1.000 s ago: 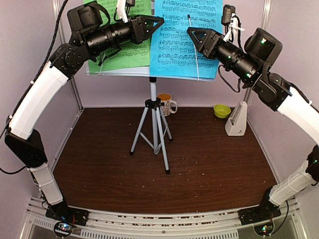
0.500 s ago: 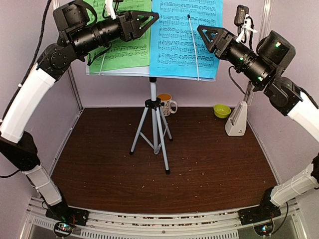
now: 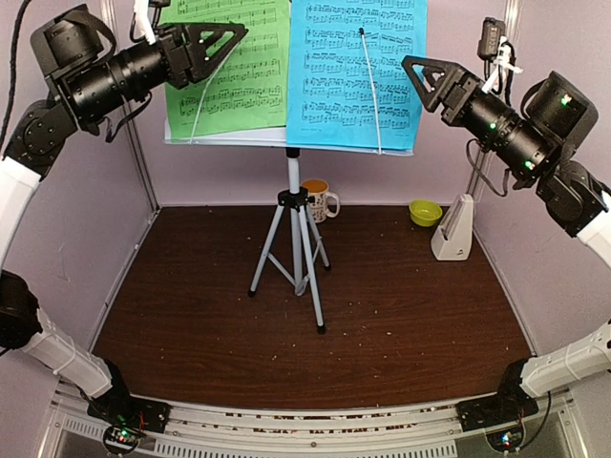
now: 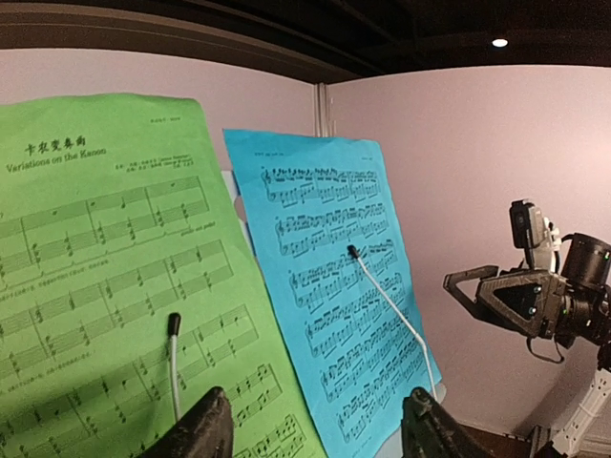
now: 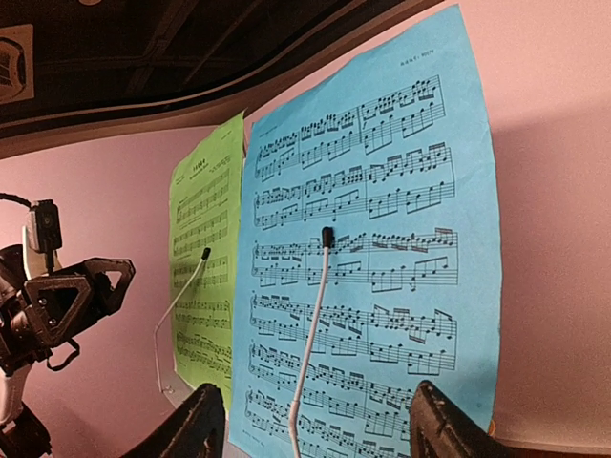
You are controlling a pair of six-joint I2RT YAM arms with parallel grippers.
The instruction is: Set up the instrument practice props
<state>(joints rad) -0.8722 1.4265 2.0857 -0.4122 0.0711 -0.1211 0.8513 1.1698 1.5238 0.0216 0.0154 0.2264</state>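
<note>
Left gripper (image 3: 229,40) hangs high at 10 o'clock, jaws parted, holding nothing; right gripper (image 3: 420,76) at 2 o'clock is likewise agape and empty; between them the music stand (image 3: 293,239) stands upright mid-table, bearing the green sheet (image 3: 234,86) left and the blue sheet (image 3: 348,76) right; the white metronome (image 3: 453,231) sits at the tripod's 3 o'clock.

Music stand (image 3: 293,176) stands on the bench (image 3: 401,324), centre and toward the rear. Two sheets sit side by side on its desk: left music sheet (image 3: 243,81) and right music sheet (image 3: 334,81), inner edges meeting. Mug (image 3: 322,200) just behind the tripod legs. Bowl (image 3: 425,212) rear right; metronome (image 3: 453,231) just right of it, slightly nearer. Left end effector (image 3: 224,40) raised off the left sheet's outer side, right end effector (image 3: 425,76) off the right sheet's, neither touching.
</note>
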